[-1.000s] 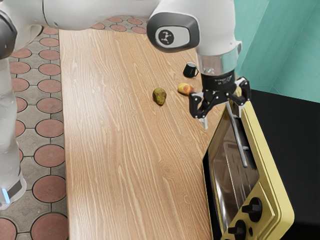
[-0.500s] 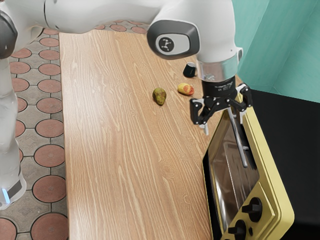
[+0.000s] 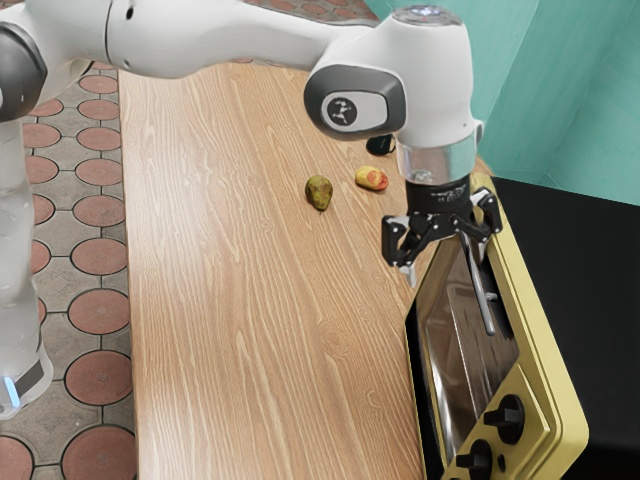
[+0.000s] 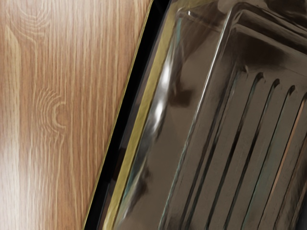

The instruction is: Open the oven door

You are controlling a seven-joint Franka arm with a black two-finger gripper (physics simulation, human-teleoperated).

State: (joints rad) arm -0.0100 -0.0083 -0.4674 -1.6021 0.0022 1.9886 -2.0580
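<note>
The end effector point(image 3: 447, 262) is covering the far end of the handle point(image 3: 482, 300) in the exterior view. The lower edge of that view is cutting off the near part of the oven point(image 3: 548, 375) around the control knobs point(image 3: 508, 419). The arm point(image 3: 430, 85) is partly hiding the dark mug point(image 3: 380, 146). In the wrist view, reflections are making the ribbed surface point(image 4: 249, 143) behind the glass hard to interpret.

The oven door point(image 3: 462, 345) is sitting on the oven's front, beside the worktop point(image 3: 240, 280), and is appearing closed. The front is facing the exterior view's left, across the worktop. The handle's long axis is running along the door, slanting from beneath the end effector toward the control knobs.

The arm is extending from the exterior view's left, then bending downward at the wrist. The end effector is pointing down over the far part of the oven front, its fingers standing wide apart. Contact with the handle is remaining indeterminable. The pear point(image 3: 319, 192) and mango point(image 3: 371, 178) are lying near each other on the worktop.
</note>
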